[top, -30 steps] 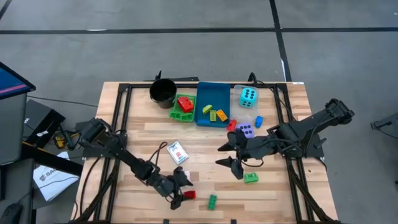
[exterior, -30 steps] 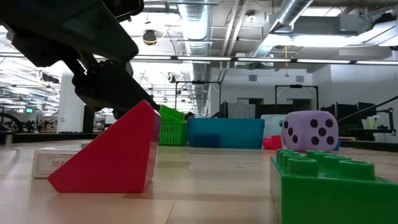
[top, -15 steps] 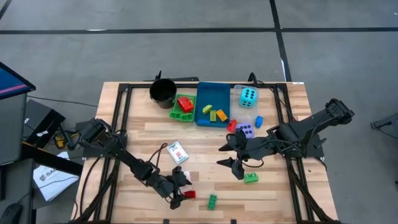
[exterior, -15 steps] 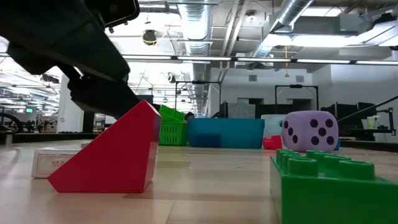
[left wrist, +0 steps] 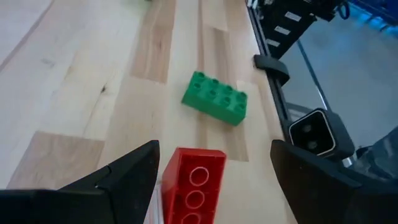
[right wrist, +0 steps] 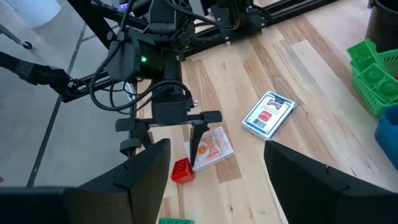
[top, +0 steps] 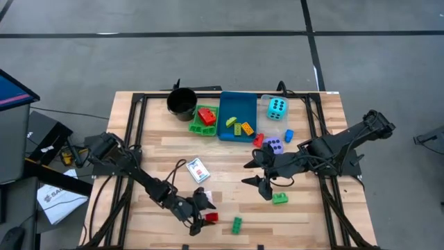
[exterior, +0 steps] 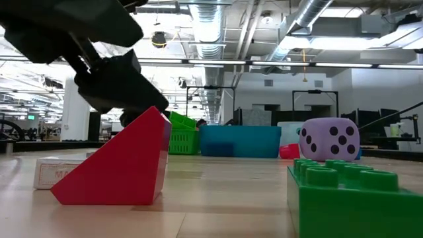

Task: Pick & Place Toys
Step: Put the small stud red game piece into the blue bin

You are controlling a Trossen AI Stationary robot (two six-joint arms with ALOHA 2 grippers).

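Note:
A red brick (left wrist: 193, 186) lies on the table near the front edge, between the two fingers of my left gripper (top: 201, 212), which is open over it; I cannot tell whether a finger touches it. The brick also shows in the low view (exterior: 119, 165), with the gripper (exterior: 112, 79) above it. A white card pack (right wrist: 208, 146) lies beside the brick. A green brick (left wrist: 214, 104) lies just beyond. My right gripper (top: 255, 179) is open and empty above the table's middle, near another green brick (top: 280, 198) and the purple die (top: 273, 145).
A second card pack (top: 198, 170) lies mid-table. At the back stand a black cup (top: 182, 102), a green tray (top: 196, 126) and a blue tray (top: 226, 132) with bricks, and a cyan die (top: 277, 107) on a clear tray. A blue brick (top: 288, 135) lies nearby.
My left gripper has shifted a little over the red brick. The brick has stayed where it was.

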